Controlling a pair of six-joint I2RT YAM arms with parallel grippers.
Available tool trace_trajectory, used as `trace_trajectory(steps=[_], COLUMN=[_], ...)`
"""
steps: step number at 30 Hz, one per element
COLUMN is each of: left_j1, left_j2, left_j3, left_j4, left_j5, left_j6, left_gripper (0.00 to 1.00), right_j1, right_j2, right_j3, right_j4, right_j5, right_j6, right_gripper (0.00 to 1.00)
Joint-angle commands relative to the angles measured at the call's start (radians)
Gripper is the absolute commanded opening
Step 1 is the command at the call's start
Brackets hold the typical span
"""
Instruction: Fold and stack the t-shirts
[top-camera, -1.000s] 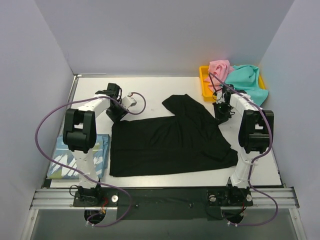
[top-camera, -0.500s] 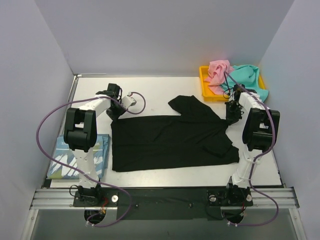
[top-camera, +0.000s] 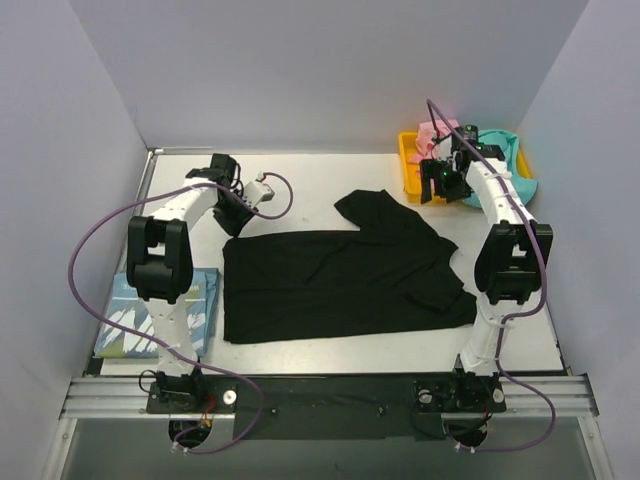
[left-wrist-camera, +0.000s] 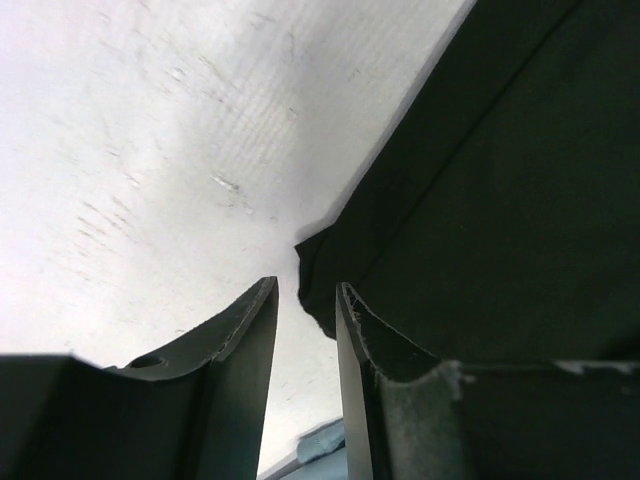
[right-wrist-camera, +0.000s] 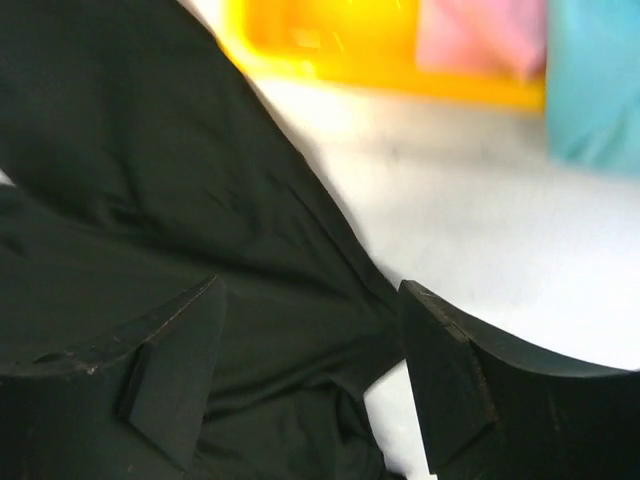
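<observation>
A black t-shirt (top-camera: 340, 285) lies spread flat across the middle of the table, one sleeve pointing to the far side. My left gripper (top-camera: 236, 215) hovers at its far left corner (left-wrist-camera: 322, 268), jaws a narrow gap apart (left-wrist-camera: 305, 285) with the shirt's edge and bare table between them. My right gripper (top-camera: 438, 187) is raised by the near edge of the yellow tray, jaws wide open (right-wrist-camera: 310, 288) and empty. A folded light blue t-shirt (top-camera: 160, 312) with white lettering rests at the near left. Pink (top-camera: 436, 134) and teal (top-camera: 495, 152) t-shirts lie bunched in the tray.
The yellow tray (top-camera: 409, 165) stands at the far right corner, close behind my right gripper; it also shows in the right wrist view as the yellow tray (right-wrist-camera: 330, 45). Grey walls enclose the table on three sides. Purple cables loop beside both arms.
The black shirt was pulled flat between both grippers, then both let go. My right gripper rose and moved back toward the tray; my left opened and eased off the corner.
</observation>
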Motion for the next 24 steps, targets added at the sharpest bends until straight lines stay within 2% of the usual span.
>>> trace_trajectory(steps=[1,7,11,13,14,16,19,21,24], left_j1=[0.017,0.017,0.019,0.016,0.013,-0.009,-0.05,-0.079,-0.121], left_j2=[-0.015,0.005,0.017,0.007,0.001,-0.038,-0.062,-0.071,-0.111], left_j3=[0.103,0.095,0.113,0.142,0.144,0.13,0.101,0.096,0.072], left_j4=[-0.098,-0.092,-0.103,-0.126,-0.125,-0.117,-0.066,-0.062,-0.085], left_j5=[0.087,0.087,0.069,0.087,0.12,0.154,0.131,0.104,0.111], left_j6=[0.079,0.171,0.211,0.188,0.176,0.165,0.124,0.083,0.032], left_gripper=[0.4,0.41,0.41,0.41,0.41,0.41,0.41,0.41,0.41], right_j1=[0.083,0.13,0.153,0.164,0.167,0.176,0.179,0.178,0.175], right_j2=[0.081,0.404,0.511,0.439,0.363,0.261,0.154,0.06,-0.146], right_j3=[0.238,0.566,0.679,0.603,0.516,0.442,0.381,0.323,0.11], right_j4=[0.011,0.015,0.018,0.034,0.056,0.061,0.041,0.018,-0.017], right_j5=[-0.149,-0.219,-0.227,-0.267,-0.254,-0.231,-0.211,-0.168,-0.044], right_j6=[0.002,0.121,0.189,0.153,0.142,0.116,0.115,0.137,0.198], right_gripper=[0.64,0.63,0.59,0.59,0.59,0.61,0.63,0.63,0.64])
